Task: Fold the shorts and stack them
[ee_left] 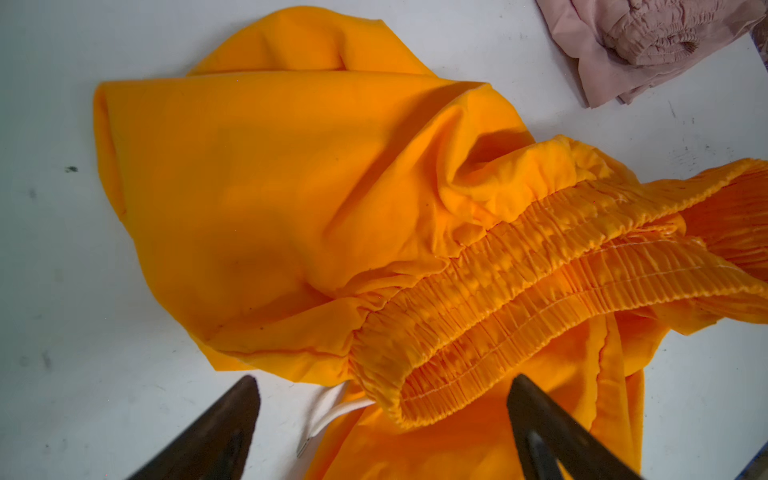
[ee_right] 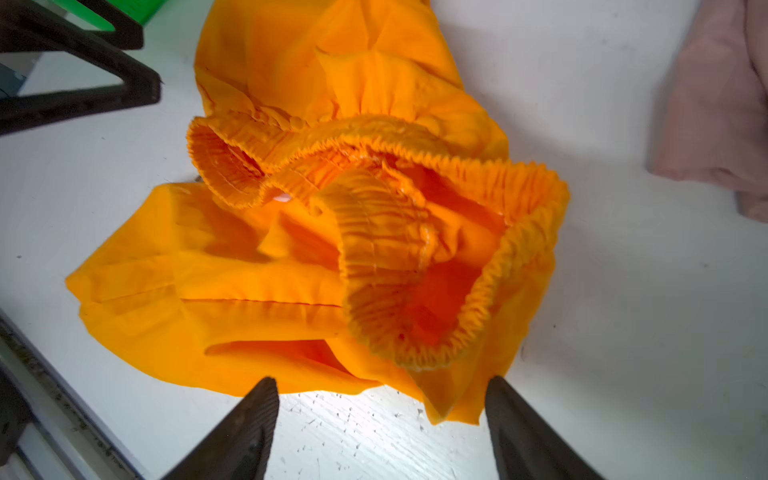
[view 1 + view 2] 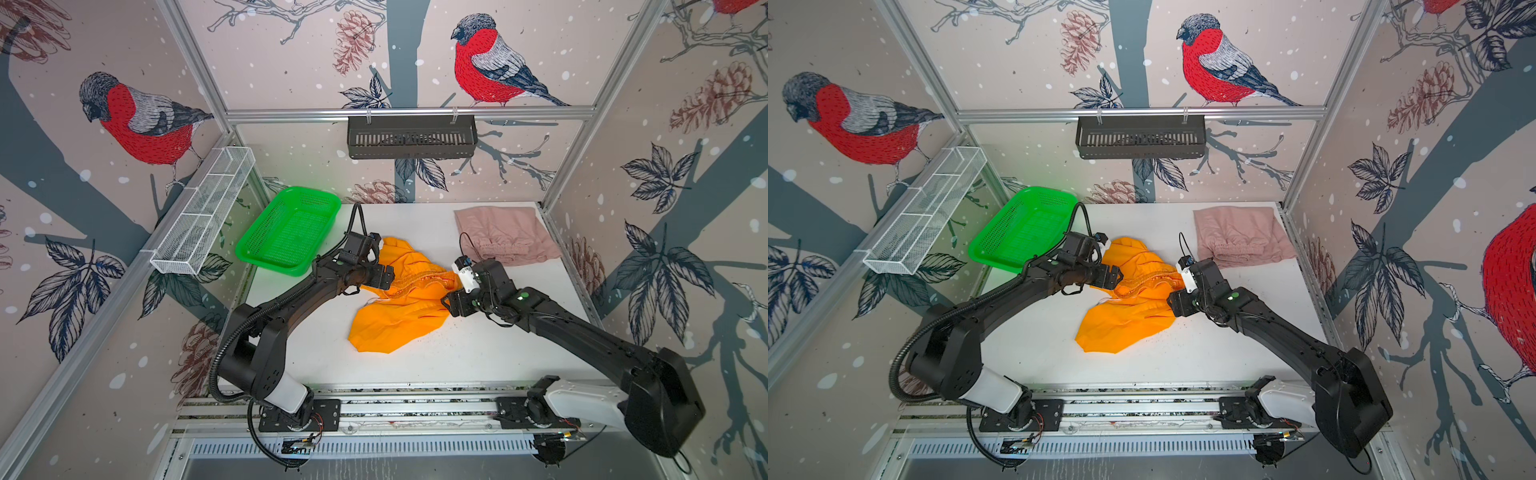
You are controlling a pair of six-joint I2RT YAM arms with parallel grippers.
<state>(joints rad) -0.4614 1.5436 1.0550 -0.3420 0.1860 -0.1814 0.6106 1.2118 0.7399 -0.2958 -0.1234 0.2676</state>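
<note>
Jaws, left and right, gape wide and empty, flanking crumpled orange shorts (image 3: 399, 316) on the tabletop (image 3: 478, 357); pink shorts (image 3: 505, 239) sit folded back right. Risk: grabbing one waistband (image 3: 419, 279) layer only, twisting the fold.

— Surface condition?
— White tabletop (image 3: 478, 357), dark specks noted.
— Items on it?
— Orange shorts (image 3: 399, 320) crumpled at centre; pink shorts (image 3: 505, 237) folded, upper right; green basket (image 3: 308, 190) at upper-left edge.

Between the left jaws, a white cord (image 1: 330, 413) goes under the orange shorts (image 1: 291, 199), its far end hidden. Far past those jaws, the pink shorts (image 1: 648, 50) are cut off by the edge. Beyond the right jaws they look blurry.
</note>
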